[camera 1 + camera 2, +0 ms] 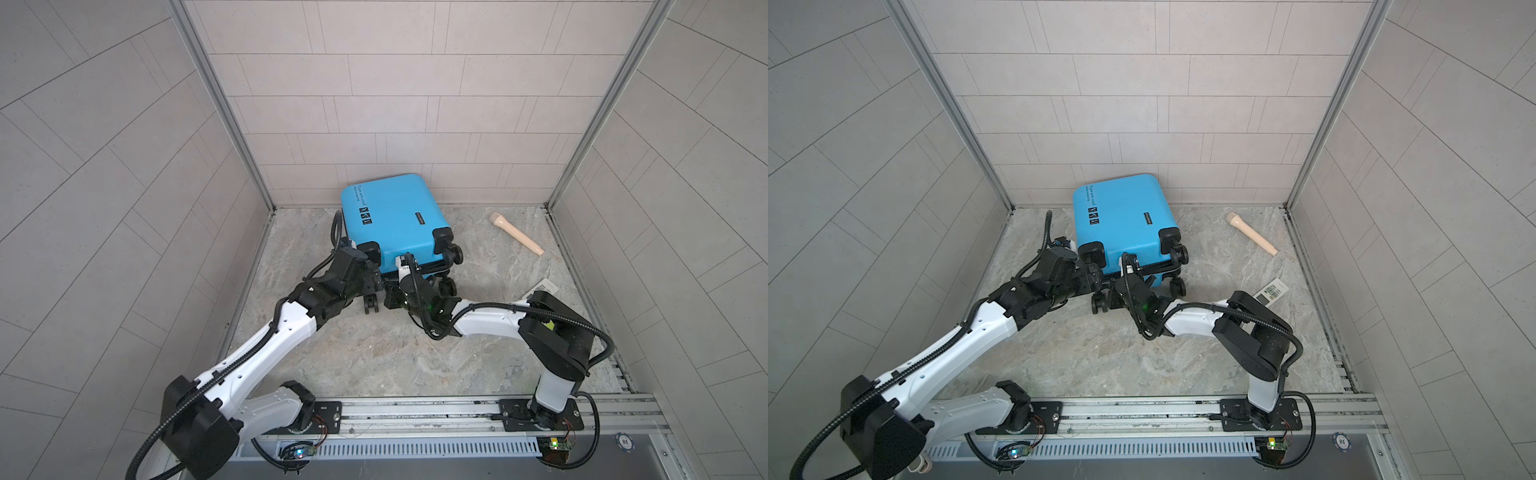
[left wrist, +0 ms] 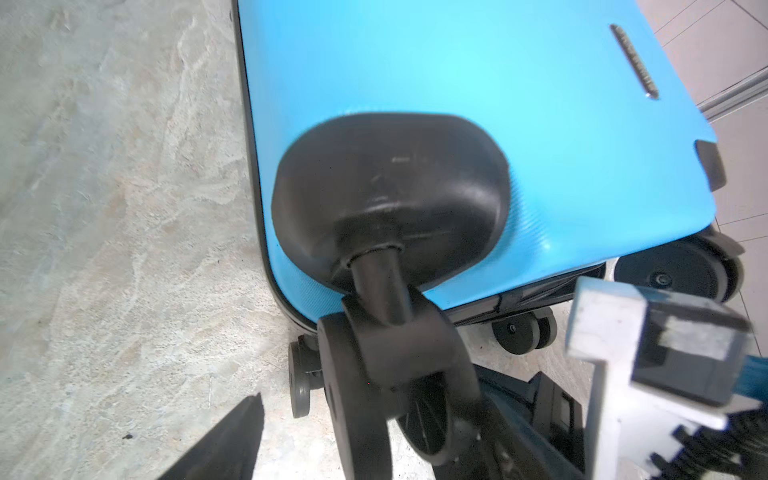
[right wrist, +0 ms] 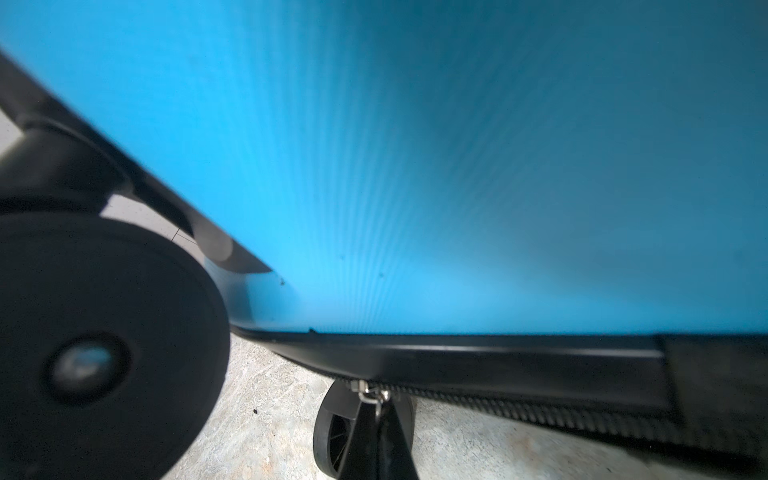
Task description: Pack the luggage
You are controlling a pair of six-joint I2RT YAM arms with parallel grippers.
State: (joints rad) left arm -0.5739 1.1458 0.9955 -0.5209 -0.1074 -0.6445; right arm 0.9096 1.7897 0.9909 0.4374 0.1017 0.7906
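The luggage [image 1: 395, 216] lies flat, top end by the back wall [image 1: 395, 104]. At its end away from that wall, the left gripper [image 2: 365, 415] has its jaws spread around a wheel [image 2: 374, 365]. The right gripper [image 3: 378, 419] pinches the zipper pull [image 3: 371, 395].

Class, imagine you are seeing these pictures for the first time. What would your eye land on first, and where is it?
The bright-blue suitcase stands out, lying on the stone-look floor near the back wall, wheels toward the robot. The left arm and right arm meet at that wheeled end, where the right pincer is pinched on the zipper pull. A beige microphone-shaped object lies apart to the right.
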